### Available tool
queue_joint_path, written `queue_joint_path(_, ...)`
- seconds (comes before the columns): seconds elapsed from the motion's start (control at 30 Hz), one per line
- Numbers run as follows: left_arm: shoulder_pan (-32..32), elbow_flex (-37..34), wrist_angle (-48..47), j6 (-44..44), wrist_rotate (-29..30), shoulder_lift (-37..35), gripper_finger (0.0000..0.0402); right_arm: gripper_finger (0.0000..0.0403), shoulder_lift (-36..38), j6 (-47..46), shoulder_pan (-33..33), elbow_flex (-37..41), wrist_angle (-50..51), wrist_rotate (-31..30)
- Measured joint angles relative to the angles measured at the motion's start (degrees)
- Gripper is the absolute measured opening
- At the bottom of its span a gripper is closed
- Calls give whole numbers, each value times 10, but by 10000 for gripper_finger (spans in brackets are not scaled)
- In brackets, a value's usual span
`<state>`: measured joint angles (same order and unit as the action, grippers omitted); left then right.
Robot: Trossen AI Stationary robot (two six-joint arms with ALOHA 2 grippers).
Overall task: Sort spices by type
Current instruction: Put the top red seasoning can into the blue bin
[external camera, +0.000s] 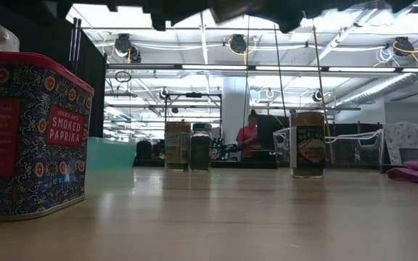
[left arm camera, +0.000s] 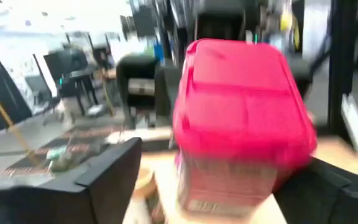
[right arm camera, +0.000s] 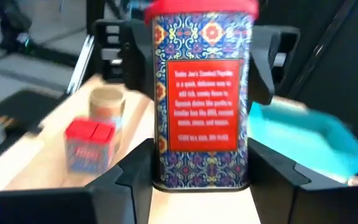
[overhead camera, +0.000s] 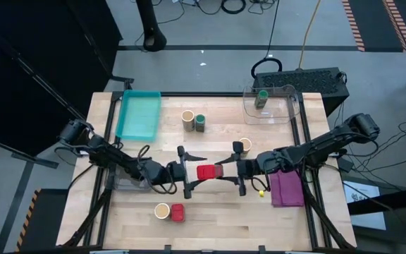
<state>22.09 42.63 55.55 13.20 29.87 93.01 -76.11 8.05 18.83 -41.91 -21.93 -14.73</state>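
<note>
red paprika tin [overhead camera: 207,171] hangs mid-table between both grippers: right gripper [overhead camera: 228,169] pinches it, left gripper [overhead camera: 191,171] stands spread beside it. another red jar [overhead camera: 177,212] waits nearer the front edge; sorting seems barely started.

Bench [overhead camera: 259,219]: pale wood planks, smooth matt finish.
Red spice tin [right arm camera: 201,99]: glossy printed metal, patterned sides, red lid.
Tray [overhead camera: 139,116]: teal plastic, smooth, slight sheen.
Cloth [overhead camera: 286,189]: purple fabric, soft, matt.
Clear container [overhead camera: 270,106]: transparent plastic, glossy.
Tan jar [overhead camera: 162,211]: matt, cream top.
</note>
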Motion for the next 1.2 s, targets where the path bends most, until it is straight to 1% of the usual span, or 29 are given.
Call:
queue_joint_path(0.07,6,0,-33,6,2,-15,345,182,16,-25,0,-1,48,1)
queue_joint_path(0.17,10,0,-50,7,1,-37,353,182,34,-54,0,-1,129,1)
queue_joint_path(0.23,8,0,-53,7,-7,-46,354,182,34,-65,0,0,156,1)
queue_joint_path(0.3,1,0,-55,7,-30,-47,355,182,34,-67,-2,1,157,0)
queue_joint_path(0.33,-3,0,-56,6,-40,-47,355,162,34,-68,-4,0,153,-1)
queue_joint_path(0.37,-6,0,-57,2,-49,-47,355,109,35,-67,-5,0,151,-1)
queue_joint_path(0.4,-10,0,-58,-7,-55,-47,355,72,35,-68,-7,0,152,-1)
queue_joint_path(0.43,-14,0,-65,-14,-57,-47,355,52,35,-68,-8,0,152,-1)
queue_joint_path(0.53,-19,0,-96,-45,-58,-46,356,12,35,-66,-9,0,152,-4)
queue_joint_path(0.6,-19,0,-107,-57,-58,-46,356,1,35,-66,-9,0,157,-4)
queue_joint_path(0.67,-12,0,-119,-73,-58,-47,356,4,35,-103,-8,0,180,-3)
queue_joint_path(0.77,2,0,-122,-84,-58,-47,356,5,34,-152,-4,0,255,0)
queue_joint_path(0.8,7,0,-121,-84,-58,-47,356,3,30,-155,-2,0,276,0)
queue_joint_path(0.87,17,0,-122,-84,-58,-47,356,1,17,-134,1,0,305,1)
queue_joint_path(0.93,22,0,-122,-84,-53,-47,356,5,6,-120,4,1,315,2)
queue_joint_path(1.0,26,0,-121,-84,-40,-47,356,19,-6,-109,-1,0,303,2)
queue_joint_path(1.07,28,0,-122,-84,-22,-47,356,41,-18,-101,-8,-1,299,7)
queue_joint_path(1.2,27,0,-128,-84,-11,-47,356,101,-39,-103,-26,0,294,56)
